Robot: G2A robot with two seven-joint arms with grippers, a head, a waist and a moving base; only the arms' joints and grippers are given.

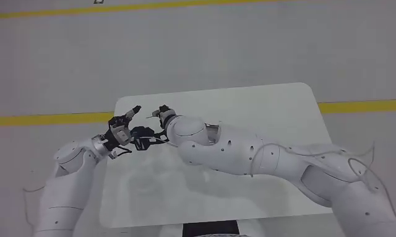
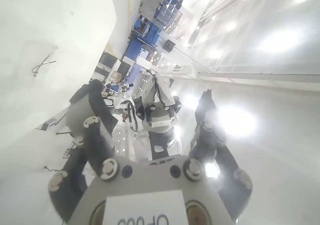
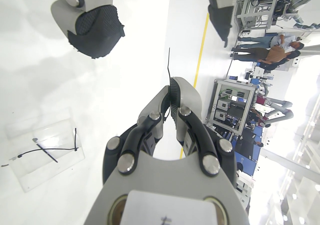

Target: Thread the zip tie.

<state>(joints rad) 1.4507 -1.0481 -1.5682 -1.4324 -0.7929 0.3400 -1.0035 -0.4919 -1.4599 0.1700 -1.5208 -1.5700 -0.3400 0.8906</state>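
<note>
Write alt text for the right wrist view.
The right gripper pinches a thin black zip tie, its free end sticking out past the fingertips toward the open left gripper ahead. Spare zip ties lie on a clear plastic sheet on the white table.

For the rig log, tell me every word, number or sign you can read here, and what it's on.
Nothing reads whole.
Left wrist label: print upside down and cut off at the picture's edge, unreadable.
Right wrist label: only a cut-off fragment of a mark, unreadable.
Dark floor marker in the top view: too small to read.
</note>
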